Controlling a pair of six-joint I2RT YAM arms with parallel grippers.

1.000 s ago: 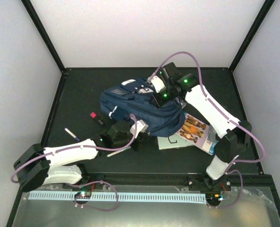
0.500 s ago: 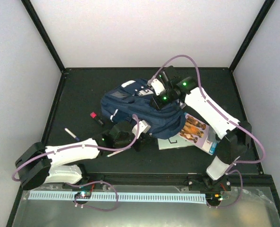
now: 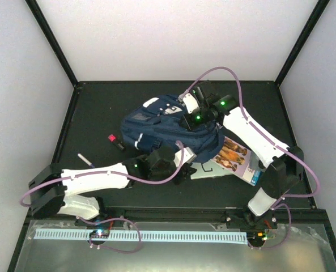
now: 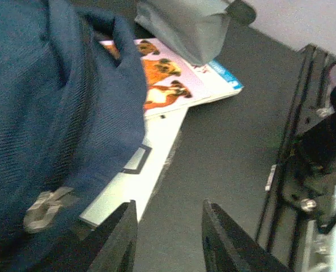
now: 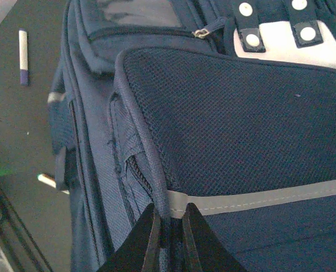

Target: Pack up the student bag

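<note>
Student bag point(image 3: 156, 122) lying at middle of table point(image 3: 94, 110), overlapping picture book point(image 3: 234, 152). Right gripper point(image 5: 168, 226) pinching bag's piped edge, fingers clamped tight on fabric. Left gripper point(image 4: 168, 226) hovering beside bag's near edge, fingers slightly apart, gripping nothing.

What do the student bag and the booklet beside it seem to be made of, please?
The student bag: woven navy fabric, matte; the mesh weave and stitched seams show. The booklet: probably smooth printed paper or thin card, judging by its flat thin edge and colour dog pictures.
</note>
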